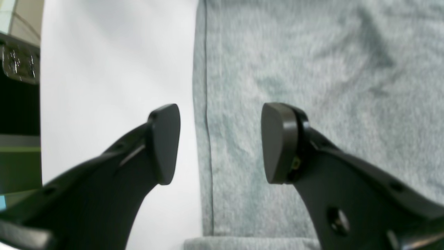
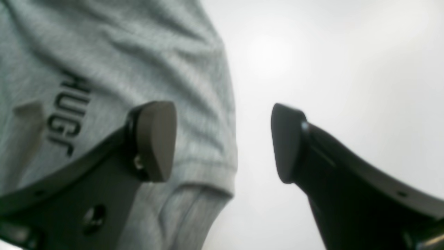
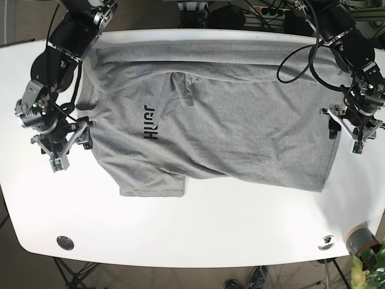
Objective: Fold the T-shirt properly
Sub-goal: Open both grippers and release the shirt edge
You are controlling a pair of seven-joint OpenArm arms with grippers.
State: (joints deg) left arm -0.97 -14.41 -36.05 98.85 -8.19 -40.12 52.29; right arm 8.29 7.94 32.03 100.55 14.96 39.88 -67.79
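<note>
While a grey T-shirt [image 3: 222,126] lies spread on a white table [image 3: 192,235], two black robot arms sit at its opposite ends, seen from above. It lies sideways across the table, its hem toward the right of the overhead view and its collar and sleeves toward the left, with dark lettering [image 3: 149,121] printed near the chest. One fold of cloth crosses the upper edge, and a sleeve [image 3: 150,183] sticks out toward the near edge of the table. Over the hem, on the right of the overhead view, is the left gripper [image 1: 221,142], its fingers partly open and holding nothing; its wrist camera shows one finger [image 1: 164,142] over bare table and the other over grey cloth, with the stitched hem [image 1: 203,139] running between them. At the sleeve end, the right gripper [image 2: 223,142] is partly open and empty; its wrist camera shows one finger [image 2: 156,139] above the cloth beside the lettering [image 2: 69,111] and the other above bare table, with a sleeve cuff [image 2: 208,175] between them. Neither gripper touches the cloth. At the table's near right corner stands a small grey pot [image 3: 361,239] with green leaves.
</note>
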